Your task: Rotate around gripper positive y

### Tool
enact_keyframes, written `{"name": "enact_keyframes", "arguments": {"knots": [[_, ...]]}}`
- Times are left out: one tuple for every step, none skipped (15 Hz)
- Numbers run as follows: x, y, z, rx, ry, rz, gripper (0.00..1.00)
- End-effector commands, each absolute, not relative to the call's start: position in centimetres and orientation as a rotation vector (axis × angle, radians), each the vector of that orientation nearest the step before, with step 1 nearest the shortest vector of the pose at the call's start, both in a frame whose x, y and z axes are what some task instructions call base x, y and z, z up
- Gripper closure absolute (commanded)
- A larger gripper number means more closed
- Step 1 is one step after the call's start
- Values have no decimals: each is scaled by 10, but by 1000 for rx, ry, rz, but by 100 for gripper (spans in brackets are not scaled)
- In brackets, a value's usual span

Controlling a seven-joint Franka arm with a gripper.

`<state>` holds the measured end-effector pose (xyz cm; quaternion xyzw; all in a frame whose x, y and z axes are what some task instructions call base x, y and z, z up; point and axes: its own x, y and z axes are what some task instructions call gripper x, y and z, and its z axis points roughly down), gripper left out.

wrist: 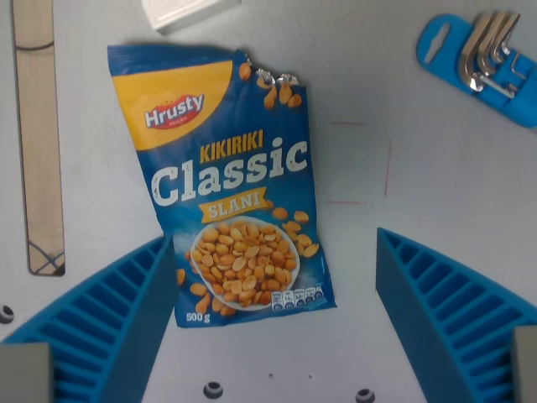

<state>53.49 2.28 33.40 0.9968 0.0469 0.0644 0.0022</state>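
Lying flat, the peanut bag (232,180) reaches between the spread-apart fingers (101,323), touching neither.

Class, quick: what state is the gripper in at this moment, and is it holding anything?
Gripper: open, jaws wide apart, holding nothing; the peanut bag lies flat on the table between them.

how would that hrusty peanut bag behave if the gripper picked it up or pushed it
The peanut bag is a flat, soft pouch, so it would probably sag if lifted by one edge. Its glossy film looks slippery and may slide on the table when pushed. It lies flat, so rolling or tipping seems unlikely. The gripper stands open around its lower end.
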Motion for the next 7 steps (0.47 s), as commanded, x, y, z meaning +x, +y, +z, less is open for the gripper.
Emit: {"name": "enact_keyframes", "arguments": {"knots": [[517, 22, 334, 3083, 146, 666, 0], [517, 22, 334, 3079, 145, 687, 0], [517, 22, 334, 3075, 145, 707, 0], [517, 22, 334, 3071, 145, 728, 0], [517, 22, 334, 3066, 145, 749, 0], [517, 22, 334, 3062, 145, 769, 0], [517, 22, 334, 3057, 145, 790, 0]]}}
